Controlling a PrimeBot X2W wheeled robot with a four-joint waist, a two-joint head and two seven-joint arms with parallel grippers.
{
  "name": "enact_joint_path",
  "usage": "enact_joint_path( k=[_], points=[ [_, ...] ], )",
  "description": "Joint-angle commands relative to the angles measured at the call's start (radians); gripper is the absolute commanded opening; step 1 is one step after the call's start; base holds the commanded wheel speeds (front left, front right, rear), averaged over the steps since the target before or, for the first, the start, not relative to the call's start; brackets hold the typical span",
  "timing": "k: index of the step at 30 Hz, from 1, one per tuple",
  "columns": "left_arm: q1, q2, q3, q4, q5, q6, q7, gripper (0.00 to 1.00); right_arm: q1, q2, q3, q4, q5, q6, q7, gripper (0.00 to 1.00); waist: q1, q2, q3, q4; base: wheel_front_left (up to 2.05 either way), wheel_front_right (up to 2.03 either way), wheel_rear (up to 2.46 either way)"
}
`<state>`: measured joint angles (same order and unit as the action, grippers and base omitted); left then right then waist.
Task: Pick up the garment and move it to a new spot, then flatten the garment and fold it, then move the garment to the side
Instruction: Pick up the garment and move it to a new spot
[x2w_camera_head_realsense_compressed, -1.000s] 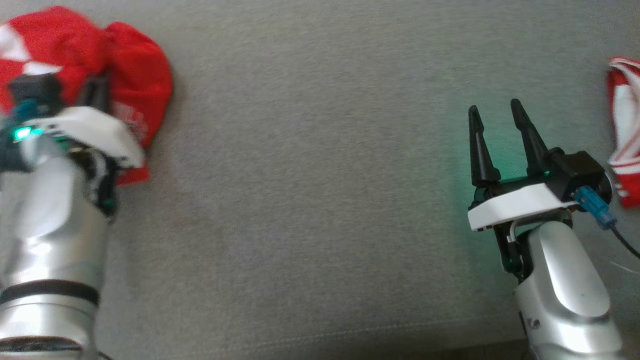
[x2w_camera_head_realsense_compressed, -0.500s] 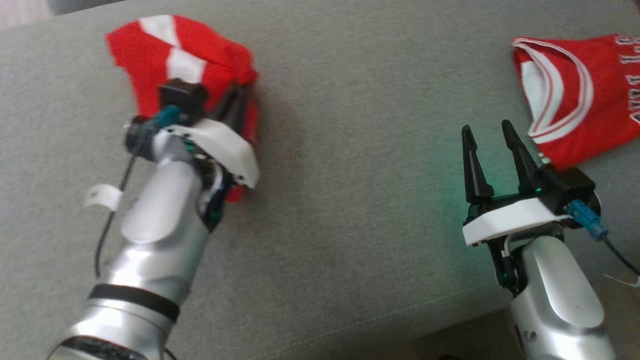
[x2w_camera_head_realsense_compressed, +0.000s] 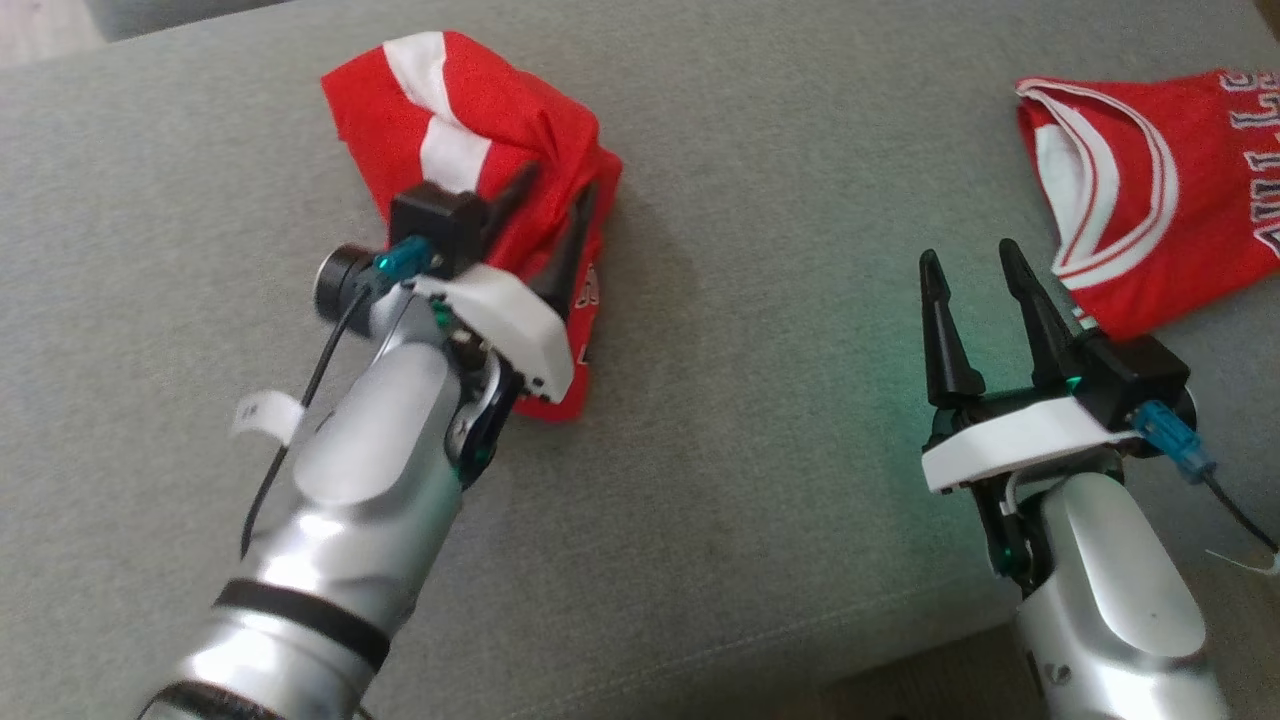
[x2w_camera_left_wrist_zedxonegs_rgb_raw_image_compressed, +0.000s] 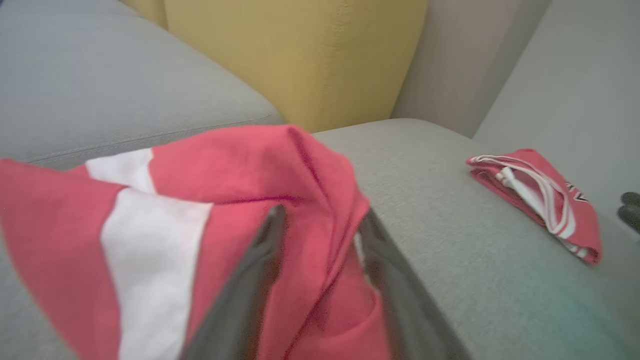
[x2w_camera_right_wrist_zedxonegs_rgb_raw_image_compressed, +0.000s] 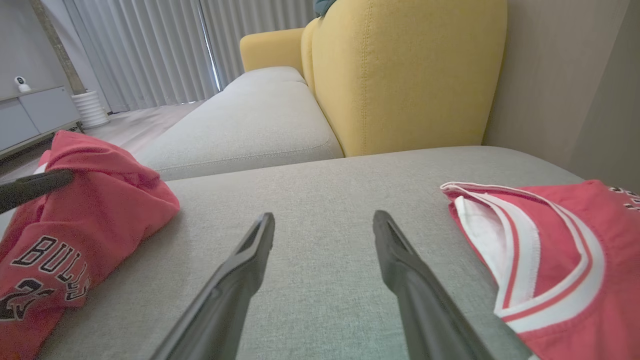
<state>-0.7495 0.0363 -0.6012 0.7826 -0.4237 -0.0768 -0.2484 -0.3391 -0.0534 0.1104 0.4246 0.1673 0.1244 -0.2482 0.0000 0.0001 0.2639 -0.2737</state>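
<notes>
The garment (x2w_camera_head_realsense_compressed: 520, 110) is a crumpled red jersey with white stripes, heaped on the left of the grey cushion (x2w_camera_head_realsense_compressed: 760, 400). My left gripper (x2w_camera_head_realsense_compressed: 557, 185) sits on top of it with its fingers spread. In the left wrist view a fold of the red garment (x2w_camera_left_wrist_zedxonegs_rgb_raw_image_compressed: 225, 165) rises between the parted fingers of the left gripper (x2w_camera_left_wrist_zedxonegs_rgb_raw_image_compressed: 321, 215), which do not pinch it. My right gripper (x2w_camera_head_realsense_compressed: 969, 255) hovers open over bare cushion at the right. In the right wrist view the right gripper (x2w_camera_right_wrist_zedxonegs_rgb_raw_image_compressed: 324, 217) holds nothing, and the garment (x2w_camera_right_wrist_zedxonegs_rgb_raw_image_compressed: 90, 210) lies far to its left.
A second red jersey (x2w_camera_head_realsense_compressed: 1200, 200) with white trim lies flat at the cushion's right end, just beyond my right gripper. A yellow backrest (x2w_camera_right_wrist_zedxonegs_rgb_raw_image_compressed: 400, 75) stands behind the cushion. The cushion's front edge (x2w_camera_head_realsense_compressed: 800, 640) runs close to both forearms.
The head camera has swung, shifting the whole picture. My left gripper's fingers, pressed together in the cloth earlier, now stand apart. The right gripper stays open.
</notes>
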Motion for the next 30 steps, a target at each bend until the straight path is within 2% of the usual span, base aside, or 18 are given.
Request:
enact_joint_path(
  k=[1, 4, 8, 12, 20, 30],
  points=[
    [0.0, 0.024, 0.035, -0.021, 0.007, 0.015, -0.012, 1.0, -0.003, 0.003, 0.017, -0.032, 0.001, 0.006, -0.013, 1.0, 0.0, -0.0001, -0.011, 0.016, 0.0, 0.0, 0.0],
    [0.049, 0.053, 0.081, -0.061, 0.02, 0.064, -0.013, 1.0, 0.003, 0.003, 0.012, -0.032, -0.003, 0.006, -0.013, 1.0, 0.0, -0.0001, -0.027, 0.042, 0.0, 0.0, 0.0],
    [0.162, 0.09, 0.181, -0.179, 0.045, 0.145, -0.013, 1.0, 0.018, 0.003, 0.007, -0.03, -0.013, 0.006, -0.013, 1.0, 0.0, -0.0001, -0.055, 0.083, 0.0, 0.0, 0.0],
    [0.297, 0.104, 0.267, -0.296, 0.076, 0.186, -0.013, 1.0, 0.033, 0.003, 0.006, -0.021, -0.016, 0.006, -0.013, 1.0, 0.0, -0.0001, -0.08, 0.125, 0.0, 0.0, 0.0],
    [0.489, 0.098, 0.402, -0.463, 0.152, 0.213, -0.013, 1.0, 0.056, 0.003, 0.005, 0.004, -0.025, 0.006, -0.014, 1.0, 0.0, -0.0001, -0.128, 0.193, 0.0, 0.0, 0.0],
    [0.676, 0.065, 0.516, -0.56, 0.234, 0.218, -0.013, 1.0, 0.104, 0.003, 0.01, 0.021, -0.021, 0.006, -0.014, 1.0, 0.0, -0.0001, -0.194, 0.225, 0.0, 0.0, 0.0]
  ],
)
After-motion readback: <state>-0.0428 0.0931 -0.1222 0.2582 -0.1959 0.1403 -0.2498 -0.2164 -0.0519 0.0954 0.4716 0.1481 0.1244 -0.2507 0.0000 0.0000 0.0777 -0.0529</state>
